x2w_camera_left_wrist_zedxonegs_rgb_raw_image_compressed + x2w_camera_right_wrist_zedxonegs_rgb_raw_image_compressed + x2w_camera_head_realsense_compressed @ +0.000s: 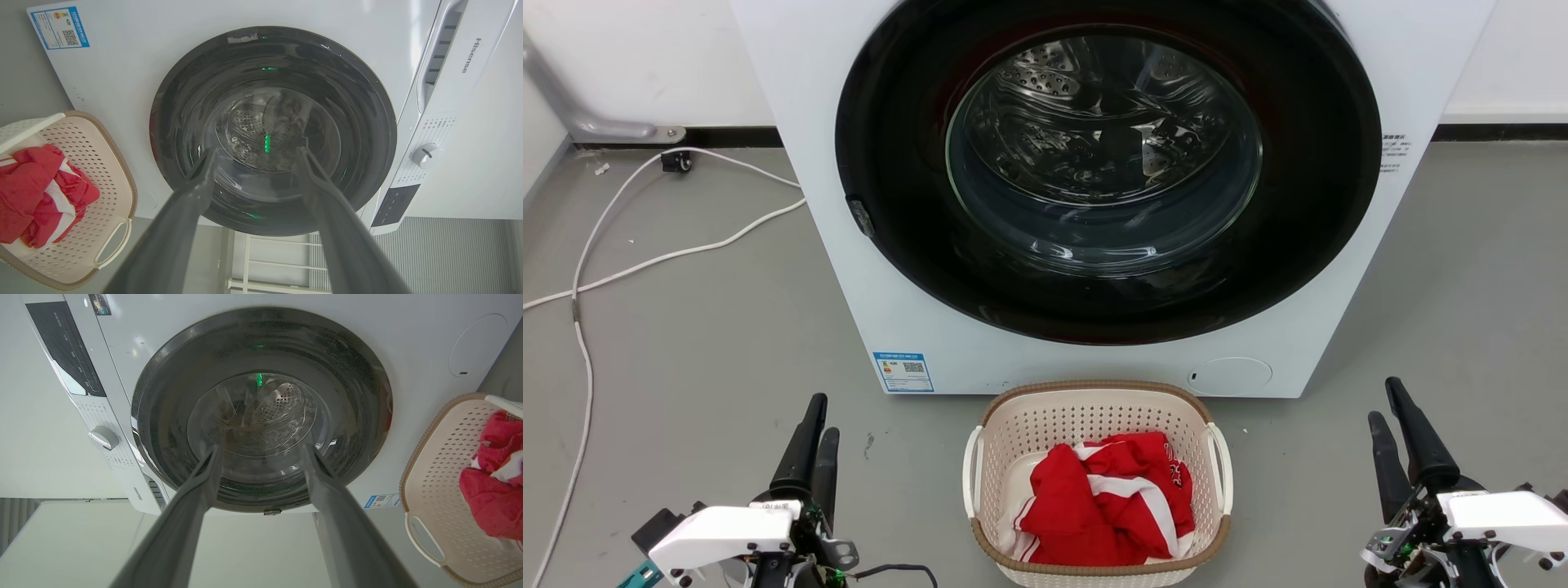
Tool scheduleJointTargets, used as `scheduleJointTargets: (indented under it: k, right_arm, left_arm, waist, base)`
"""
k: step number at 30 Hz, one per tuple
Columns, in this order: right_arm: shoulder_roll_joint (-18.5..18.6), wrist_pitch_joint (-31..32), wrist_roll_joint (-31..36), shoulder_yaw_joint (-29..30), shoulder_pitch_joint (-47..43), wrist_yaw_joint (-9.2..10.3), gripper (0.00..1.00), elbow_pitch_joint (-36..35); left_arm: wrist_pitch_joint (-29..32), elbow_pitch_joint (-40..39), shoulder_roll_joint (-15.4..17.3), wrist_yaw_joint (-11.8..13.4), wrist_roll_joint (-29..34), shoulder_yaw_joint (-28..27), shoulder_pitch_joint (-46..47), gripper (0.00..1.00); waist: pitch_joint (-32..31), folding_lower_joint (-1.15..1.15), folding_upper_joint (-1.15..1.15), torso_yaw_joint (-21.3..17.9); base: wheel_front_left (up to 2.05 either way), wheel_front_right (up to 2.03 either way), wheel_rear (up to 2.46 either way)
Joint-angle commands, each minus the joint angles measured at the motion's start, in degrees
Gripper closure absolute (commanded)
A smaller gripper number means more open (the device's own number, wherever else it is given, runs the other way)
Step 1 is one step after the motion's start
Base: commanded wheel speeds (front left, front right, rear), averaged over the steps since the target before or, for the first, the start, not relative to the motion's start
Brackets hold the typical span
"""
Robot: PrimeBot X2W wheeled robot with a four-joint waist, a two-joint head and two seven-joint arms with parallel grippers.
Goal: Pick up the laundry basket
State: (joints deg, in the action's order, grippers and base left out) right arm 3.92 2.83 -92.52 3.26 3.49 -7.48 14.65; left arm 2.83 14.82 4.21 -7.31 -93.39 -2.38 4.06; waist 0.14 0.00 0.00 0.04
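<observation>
- Laundry basket (1086,416) on the grey floor (703,343), between the two pairs of jaws, well apart from both and untouched.
- Jaws of the left gripper (822,416) released, nothing between them; fingers pointing toward the washing machine (849,245).
- Jaws of the right gripper (1383,400) likewise released and empty, on the basket's other side.
- Left wrist view: left gripper (257,151) with a wide gap between its fingers, laundry basket (106,163) off to the left of the jaws.
- Right wrist view: right gripper (262,448) with fingers spread, laundry basket (441,457) off to the right of the jaws.
- Red-and-white garment (1107,498) bunched inside the basket, below the brown rim.
- White side handles: one (970,474) facing the left jaws, the other (1223,469) facing the right jaws.
- Washing machine beyond both pairs of jaws and just behind the basket; its round glass door (1103,147) straight ahead of each pair in the wrist views.
- White cable (645,261) on the floor, out past the left jaws, away from the basket.
</observation>
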Motion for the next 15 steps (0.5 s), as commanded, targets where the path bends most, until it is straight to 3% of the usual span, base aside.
scheduleJointTargets:
  k: [1,7,15]
  right_arm:
    - [0.23,-0.66,1.53,-0.18,0.73,-0.01,0.00,-1.55]
    - [0.13,-2.13,8.07,-0.16,0.37,-0.01,0.00,-2.83]
    - [0.00,-3.97,23.16,0.19,0.25,-0.01,0.00,-4.59]
  left_arm:
    - [-0.69,-1.57,0.05,-0.05,1.14,0.29,1.65,0.00]
    - [-2.16,-3.43,-0.06,-0.06,6.89,0.54,1.90,0.00]
    - [-3.98,-6.10,-0.19,-0.08,19.05,1.45,2.51,0.00]
  waist:
    - [-0.03,0.00,0.00,0.02]
    - [-0.06,0.00,0.00,0.03]
    - [-0.05,0.00,0.00,0.10]
  base:
    - [0.00,0.00,0.00]
    - [0.00,0.00,0.00]
    - [0.00,0.00,0.00]
